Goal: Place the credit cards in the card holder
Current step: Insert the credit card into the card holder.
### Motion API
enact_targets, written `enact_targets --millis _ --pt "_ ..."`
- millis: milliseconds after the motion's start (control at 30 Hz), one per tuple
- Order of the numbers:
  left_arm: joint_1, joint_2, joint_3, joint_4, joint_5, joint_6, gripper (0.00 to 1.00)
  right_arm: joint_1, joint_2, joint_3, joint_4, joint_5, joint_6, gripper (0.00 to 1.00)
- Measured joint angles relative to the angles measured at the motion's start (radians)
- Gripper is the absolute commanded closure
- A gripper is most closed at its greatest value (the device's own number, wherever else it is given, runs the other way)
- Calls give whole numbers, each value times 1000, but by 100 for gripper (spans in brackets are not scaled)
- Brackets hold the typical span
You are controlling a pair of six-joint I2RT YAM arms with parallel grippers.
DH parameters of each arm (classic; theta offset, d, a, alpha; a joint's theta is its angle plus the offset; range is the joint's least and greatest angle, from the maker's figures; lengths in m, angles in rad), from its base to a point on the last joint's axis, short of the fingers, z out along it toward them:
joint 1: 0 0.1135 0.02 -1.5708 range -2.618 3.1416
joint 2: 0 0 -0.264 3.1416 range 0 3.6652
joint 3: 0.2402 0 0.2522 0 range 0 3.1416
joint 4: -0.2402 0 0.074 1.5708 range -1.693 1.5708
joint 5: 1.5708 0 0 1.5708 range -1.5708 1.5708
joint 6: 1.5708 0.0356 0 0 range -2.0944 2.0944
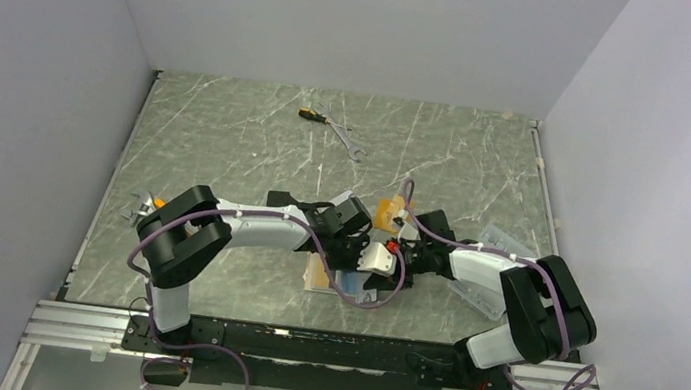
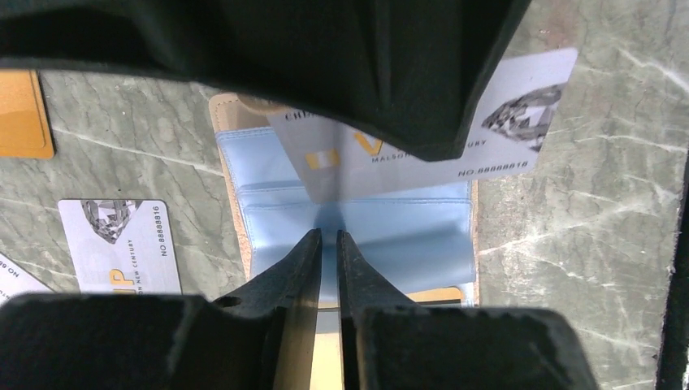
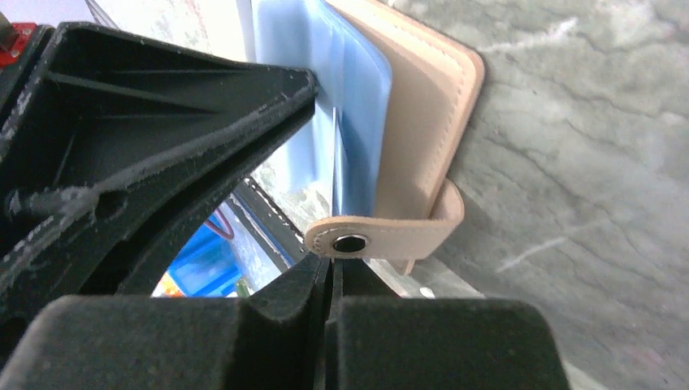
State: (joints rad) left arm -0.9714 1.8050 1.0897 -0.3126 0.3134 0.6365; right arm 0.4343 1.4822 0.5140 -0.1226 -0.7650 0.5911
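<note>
Between the two tools, on the grey-green marbled table: a small tan leather-like folding card holder, opened, pale blue inner pockets showing. Across those pockets, tilted, a thin silver-grey credit card with a diamond picture, partly hidden under a black arm part, lower edge over the blue panel. Cannot tell whether any of it sits inside a pocket.

Left tool low over the blue pockets, fingers at a narrow slit, tips just at the tilted card's lower corner. Cannot tell whether pinching that corner or merely beside it.

Right tool closed tight, fingers pressed together, tips right under the holder's tan snap tab. Cannot tell whether any leather is caught there.

Beside the holder, flat on the table and apart from it: a second silver-grey card with the same diamond picture. Past that, an orange card, cut off at the picture's edge.

Far across the table, well apart from all this: a metal wrench and a screwdriver with a yellow-and-black handle, close together.
</note>
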Motion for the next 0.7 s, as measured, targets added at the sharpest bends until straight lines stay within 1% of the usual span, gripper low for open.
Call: enact_targets --millis 267,700 --pt "-2 -4 -3 -3 -20 18 83 -41 -59 -29 -44 0 -24 100" --pt "-2 -7 -3 -14 -24 26 84 -43 -60 -28 -52 -14 -36 100"
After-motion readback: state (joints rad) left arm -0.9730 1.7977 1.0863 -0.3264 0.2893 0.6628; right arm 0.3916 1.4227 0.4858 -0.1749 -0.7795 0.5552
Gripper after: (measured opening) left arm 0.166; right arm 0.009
